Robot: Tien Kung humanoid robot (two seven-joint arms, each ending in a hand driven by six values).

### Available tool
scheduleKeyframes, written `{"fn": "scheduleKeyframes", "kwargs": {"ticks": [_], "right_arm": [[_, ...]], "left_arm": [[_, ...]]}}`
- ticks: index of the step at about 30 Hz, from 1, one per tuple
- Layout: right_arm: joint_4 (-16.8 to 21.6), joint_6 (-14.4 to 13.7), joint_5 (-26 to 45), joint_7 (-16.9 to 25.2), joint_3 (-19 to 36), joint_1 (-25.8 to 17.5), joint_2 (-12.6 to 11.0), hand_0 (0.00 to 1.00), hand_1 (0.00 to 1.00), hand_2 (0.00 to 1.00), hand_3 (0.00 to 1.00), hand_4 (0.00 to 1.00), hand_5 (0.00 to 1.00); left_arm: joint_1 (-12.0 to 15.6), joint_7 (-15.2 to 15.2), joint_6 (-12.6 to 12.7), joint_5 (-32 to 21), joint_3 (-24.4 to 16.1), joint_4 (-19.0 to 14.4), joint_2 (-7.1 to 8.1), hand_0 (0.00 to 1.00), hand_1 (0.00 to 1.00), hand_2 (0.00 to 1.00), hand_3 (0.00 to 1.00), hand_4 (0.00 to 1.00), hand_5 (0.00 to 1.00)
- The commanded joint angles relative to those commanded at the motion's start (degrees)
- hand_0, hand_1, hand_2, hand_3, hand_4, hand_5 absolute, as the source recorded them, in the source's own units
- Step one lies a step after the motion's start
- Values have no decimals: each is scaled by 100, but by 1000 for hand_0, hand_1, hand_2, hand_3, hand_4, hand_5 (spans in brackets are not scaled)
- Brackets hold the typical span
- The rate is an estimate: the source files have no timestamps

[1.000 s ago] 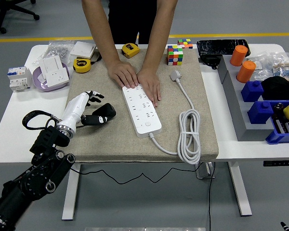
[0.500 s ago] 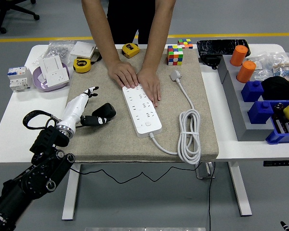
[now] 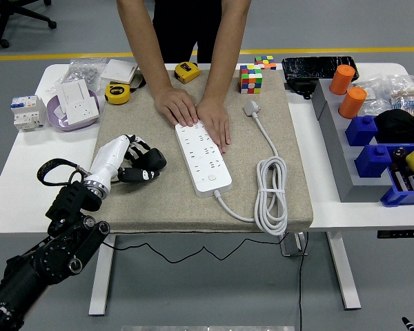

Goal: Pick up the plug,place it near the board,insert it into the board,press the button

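Left arm: my black arm (image 3: 45, 265) rises from the lower-left corner of the frame, angled up and to the right over the table's near edge.
Left wrist: a silver cuff (image 3: 94, 187) joins the black forearm to the white hand, left of centre.
Left hand: my left hand (image 3: 121, 158) lies palm-inward, white back turned up, dark fingers (image 3: 139, 148) curled toward the right.
Person's arms: two bare forearms (image 3: 141, 41) come down from the top of the frame.
Person's hands: both hands (image 3: 195, 114) rest flat, side by side, fingers extended, at upper centre.
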Motion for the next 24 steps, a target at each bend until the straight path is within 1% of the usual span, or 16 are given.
{"fn": "scheduleKeyframes", "kwargs": {"ticks": [2,3,7,8,9,14,15,16,22,24], "right_arm": [[0,1,14,3,-20,1,-4,749,745,727,781,998,904],[0,1,16,3,-22,1,-6,749,745,727,780,998,904],[0,0,19,3,-32,-5,-7,749,745,727,780,998,904],[0,0,17,2,-32,-8,-6,749,745,727,780,998,904],[0,-1,14,1,-28,-10,-5,749,745,727,781,998,904],[0,-3,6,-4,-26,-15,-8,749,745,727,781,998,904],[0,-2,5,-5,-27,-15,-9,749,745,727,781,998,905],[0,-2,9,-4,-34,-13,-10,749,745,727,781,998,905],[0,-1,31,0,-58,16,-20,752,745,727,781,998,904],[0,-2,42,-1,-62,32,-26,752,745,727,781,998,904]], "left_arm": [[3,-6,7,-11,20,22,0,403,316,393,516,909,194],[3,-5,8,-12,28,27,0,385,283,357,497,822,207],[3,23,-3,-12,79,31,0,385,283,357,497,822,207],[-7,38,-7,-24,128,6,0,385,283,357,497,822,207],[-25,48,-4,-39,180,-17,0,380,282,339,485,788,206],[-175,60,64,-202,473,-150,0,380,282,339,485,788,206],[-219,66,79,-228,538,-164,0,378,279,335,476,767,210],[-333,81,118,-285,694,-183,0,378,279,335,476,767,210],[-821,99,184,-422,1302,-157,0,379,275,334,474,758,209],[-1057,83,177,-497,1634,-84,0,379,275,334,474,758,209]]}}
